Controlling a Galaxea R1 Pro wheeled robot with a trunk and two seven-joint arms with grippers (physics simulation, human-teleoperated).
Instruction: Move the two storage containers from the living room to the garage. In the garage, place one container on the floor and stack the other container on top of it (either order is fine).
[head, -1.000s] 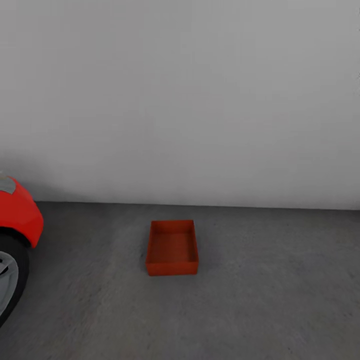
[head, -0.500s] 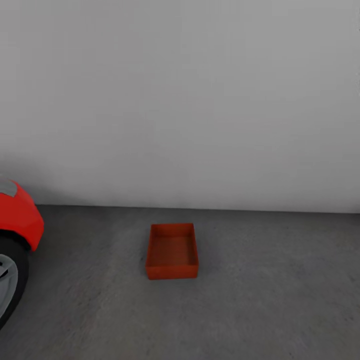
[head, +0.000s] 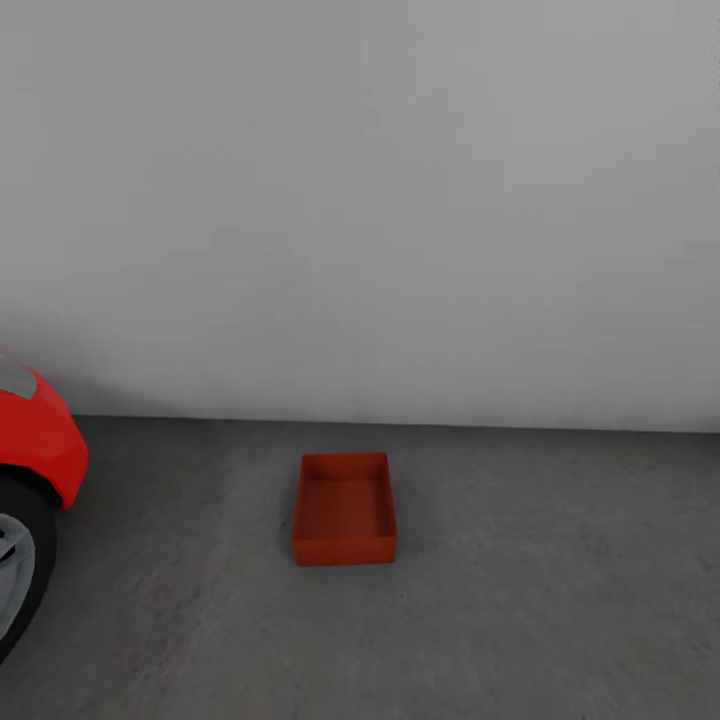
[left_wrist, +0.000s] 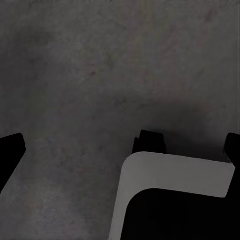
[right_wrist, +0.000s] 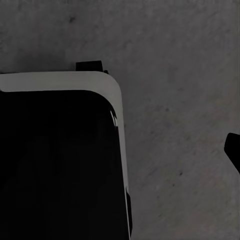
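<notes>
Claw fingers show as black tips at the edges of both wrist views: in the left wrist view one tip (left_wrist: 9, 150) lies at one side and another (left_wrist: 233, 147) at the opposite side, wide apart with nothing between them, so the left claw is open. In the right wrist view a single black tip (right_wrist: 234, 150) shows at the edge, and whether that claw is open or closed cannot be told. Both wrist views look down at the rough dark grey floor (left_wrist: 100, 75) and at a white-edged black part of the robot's base (right_wrist: 60, 150).

From the head view, one orange-red container (head: 344, 509) sits on the concrete floor in the garage, near the pale grey wall (head: 360, 200). It stands upright, open at the top, with nothing inside it. A red car (head: 35, 450) with its dark wheel stands well apart to its left.
</notes>
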